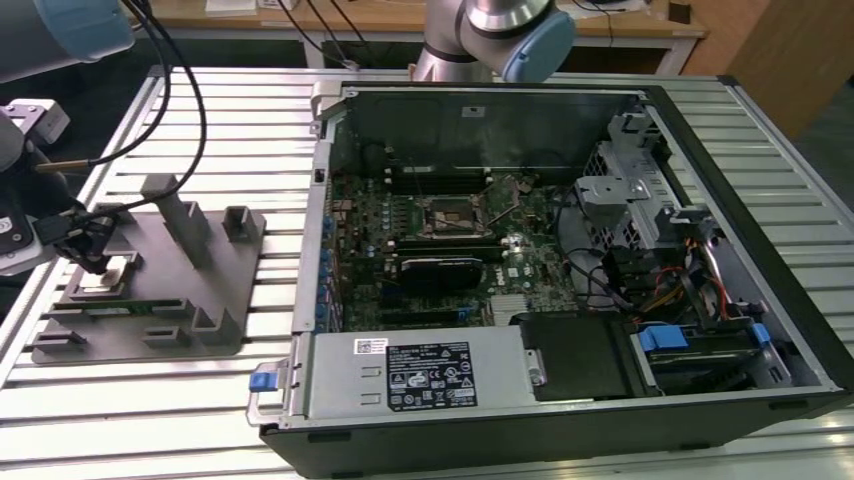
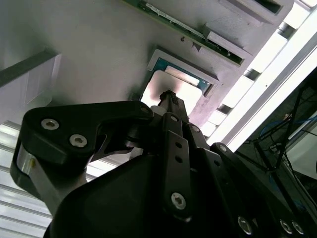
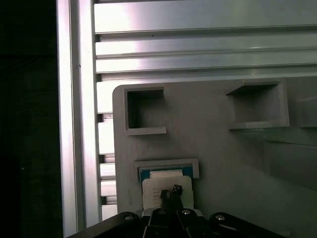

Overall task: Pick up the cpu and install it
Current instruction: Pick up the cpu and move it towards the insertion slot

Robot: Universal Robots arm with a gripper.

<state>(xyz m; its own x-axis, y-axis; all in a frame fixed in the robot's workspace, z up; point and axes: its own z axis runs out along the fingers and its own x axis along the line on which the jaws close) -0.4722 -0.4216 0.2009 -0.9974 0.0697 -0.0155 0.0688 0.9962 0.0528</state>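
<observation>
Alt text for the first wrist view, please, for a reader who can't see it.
The end effector sits on or just above the cpu, a pale square chip in a framed pocket of a grey holder plate. The plate rests on a ribbed metal table.

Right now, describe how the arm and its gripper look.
The arm is silver-grey tubing with rounded light-blue joint caps. Black cables loop along it toward the wrist. The gripper is matte black, flat and angular, studded with silver screws.
</observation>
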